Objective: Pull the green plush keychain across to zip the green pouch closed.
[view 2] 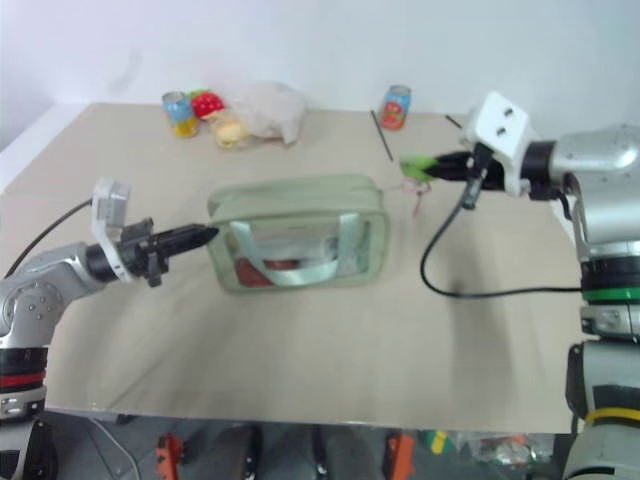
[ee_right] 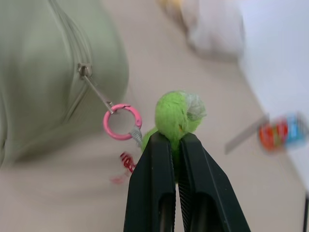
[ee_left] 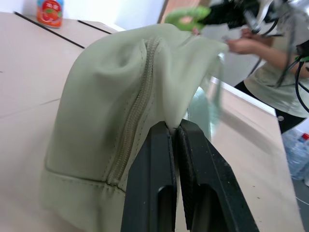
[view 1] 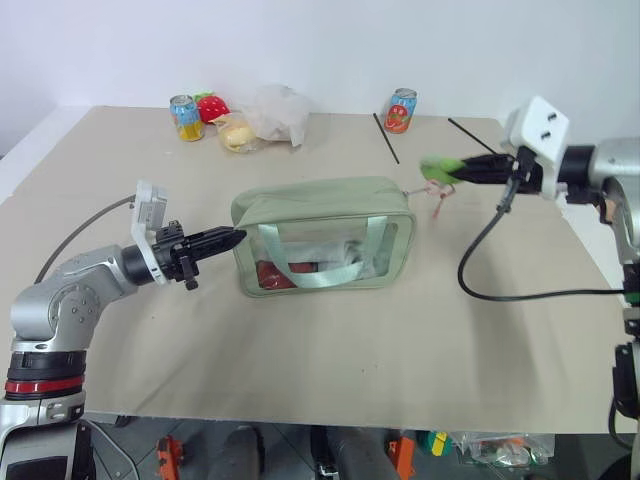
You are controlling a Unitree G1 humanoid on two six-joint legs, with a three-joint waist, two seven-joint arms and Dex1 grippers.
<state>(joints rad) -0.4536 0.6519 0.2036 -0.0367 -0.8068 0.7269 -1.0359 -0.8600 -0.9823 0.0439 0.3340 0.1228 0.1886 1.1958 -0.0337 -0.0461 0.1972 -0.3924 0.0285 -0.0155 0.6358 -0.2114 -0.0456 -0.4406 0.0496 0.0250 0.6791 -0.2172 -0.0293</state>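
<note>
The green pouch (view 1: 322, 235) stands upright near the middle of the beige surface (view 1: 300, 350), its clear front panel facing the camera, pale webbing handles draped over that panel and something red showing through it. The left hand (view 1: 238, 238) reaches in level from the left, its black fingers (ee_left: 159, 183) clamped together on a fold of fabric at the pouch's left end, just beside the zipper line (ee_left: 137, 106). In the left wrist view the zipper teeth appear joined along the length in view.

The right hand (view 1: 462, 169) hovers above the surface just off the pouch's right end, pinching the green plush keychain (ee_right: 176, 116) between its closed fingers (ee_right: 154, 183). The fuzzy lime charm juts out past the fingertips. A pink ring (ee_right: 122, 122) hangs beside it and links by a thin metal piece to the zipper slider (ee_right: 85, 70), which sits at the pouch's right end; a small red bit (ee_right: 126, 162) dangles below the ring.

Along the far edge of the surface stand two drink cans (view 1: 186, 117), one far left and one (view 1: 401, 110) toward the right, with a red strawberry-shaped toy (view 1: 212, 106), a yellowish item (view 1: 236, 135) and a crumpled white plastic bag (view 1: 275, 113) between them. Two thin dark rods (view 1: 386, 137) lie near the right-hand can. A person (ee_left: 270, 58) stands beyond the surface in the left wrist view.
</note>
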